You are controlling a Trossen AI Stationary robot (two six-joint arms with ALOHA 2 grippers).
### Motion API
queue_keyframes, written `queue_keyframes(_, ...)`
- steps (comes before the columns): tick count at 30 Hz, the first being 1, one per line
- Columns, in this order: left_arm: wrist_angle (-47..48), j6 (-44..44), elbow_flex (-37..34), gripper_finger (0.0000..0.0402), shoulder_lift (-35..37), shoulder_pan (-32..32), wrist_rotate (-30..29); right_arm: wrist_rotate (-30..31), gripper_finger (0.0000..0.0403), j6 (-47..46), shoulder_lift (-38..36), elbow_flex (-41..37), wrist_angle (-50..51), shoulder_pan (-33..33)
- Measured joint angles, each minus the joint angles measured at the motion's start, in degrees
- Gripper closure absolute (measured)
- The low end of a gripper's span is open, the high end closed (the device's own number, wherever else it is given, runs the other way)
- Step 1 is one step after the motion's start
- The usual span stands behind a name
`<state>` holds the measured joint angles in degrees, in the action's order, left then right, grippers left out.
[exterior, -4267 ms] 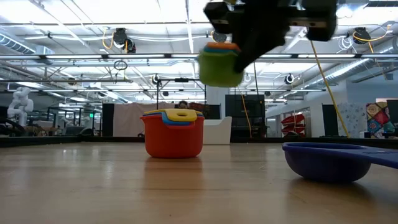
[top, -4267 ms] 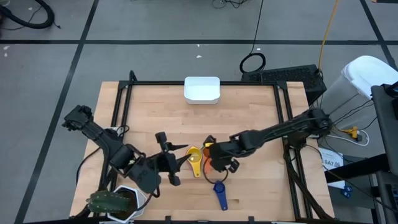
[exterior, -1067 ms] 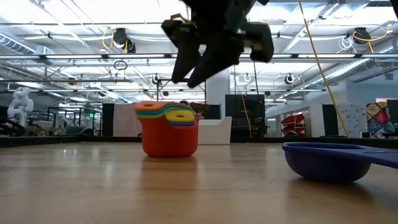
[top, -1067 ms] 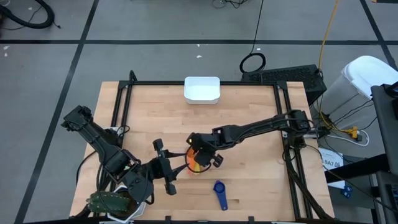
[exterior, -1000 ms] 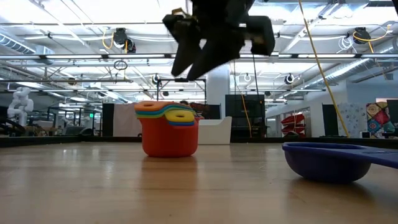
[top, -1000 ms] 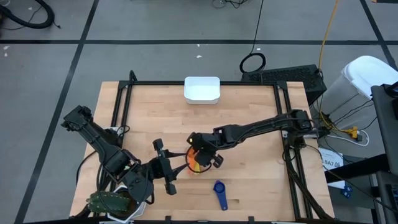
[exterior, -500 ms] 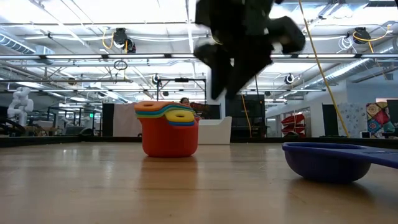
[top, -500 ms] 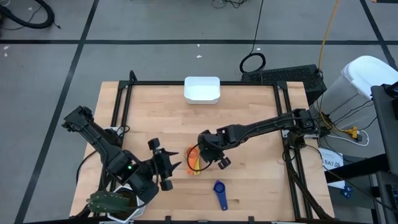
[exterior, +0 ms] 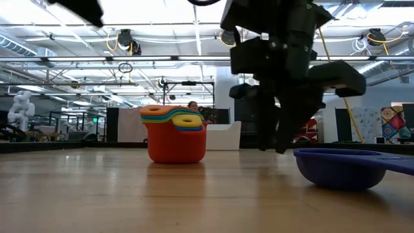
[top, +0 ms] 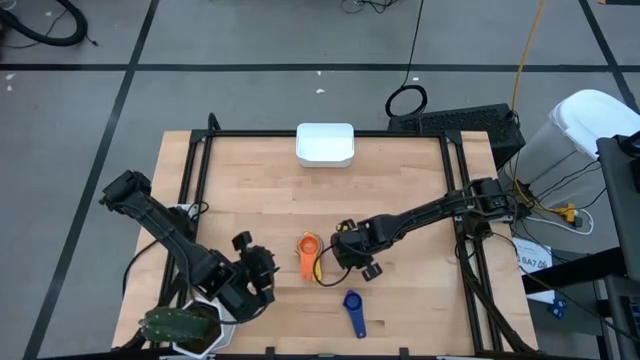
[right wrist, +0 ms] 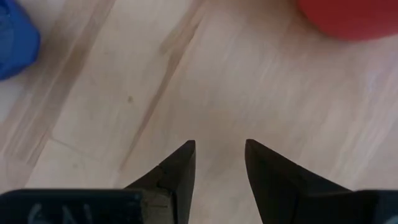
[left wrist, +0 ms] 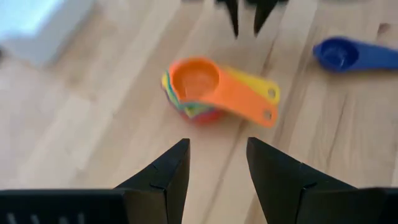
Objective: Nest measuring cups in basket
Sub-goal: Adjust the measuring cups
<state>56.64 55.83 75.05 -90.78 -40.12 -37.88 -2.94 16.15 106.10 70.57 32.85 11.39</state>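
Observation:
The measuring cups (top: 308, 256) stand nested in one stack on the table's near middle, red cup at the bottom (exterior: 176, 144), orange cup on top (left wrist: 198, 79), handles fanned out. One blue cup (top: 352, 310) lies apart, nearer the front edge. The white basket (top: 325, 144) sits at the far edge. My right gripper (right wrist: 221, 144) is open, pointing down close over bare wood between the stack and the blue cup (right wrist: 13, 37). My left gripper (left wrist: 217, 144) is open, left of the stack and facing it. Neither touches a cup.
A white hexagonal pot with a green plant (top: 185, 325) stands at the near left corner, beside my left arm. A black frame rail (top: 190, 170) borders the table. Bare wood lies between the stack and the basket.
My right gripper has moved off the top of the stack toward the table's right and near edge and come down close to the wood beside the blue cup. My left gripper has drawn back a little toward the left. The stack has stayed in place.

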Motion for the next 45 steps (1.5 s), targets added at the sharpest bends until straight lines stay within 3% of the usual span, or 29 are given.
queue_keyframes(5, -4.93, 5.32, -5.5, 0.0238, 0.0, -0.04, 3.72, 0.16, 0.0273, -0.08, -3.71, -3.57, -2.37, 1.51)
queue_keyframes(11, -15.97, 5.79, -12.42, 0.0238, 0.0, 0.86, 5.15, 0.09, 0.0273, -0.52, -9.83, -8.52, -16.15, 3.75)
queue_keyframes(19, -29.58, 4.93, -20.06, 0.0238, 0.02, 3.23, 7.07, -0.07, 0.0273, -0.69, -9.57, -9.86, -21.7, 7.07)
queue_keyframes(26, -32.64, 4.74, -24.43, 0.0238, 0.02, 5.08, 7.44, 0.03, 0.0273, -3.71, -9.59, -9.99, -24.75, 6.94)
queue_keyframes(29, -35.67, 3.63, -25.69, 0.0238, 0.02, 5.95, 7.42, -0.05, 0.0273, -4.01, -7.92, -10.79, -31.11, 6.37)
queue_keyframes(45, -38.98, 0.36, -25.78, 0.0238, 0.02, 7.88, 7.4, 1.32, 0.0273, -7.95, -1.13, -11.11, -37.67, 5.09)
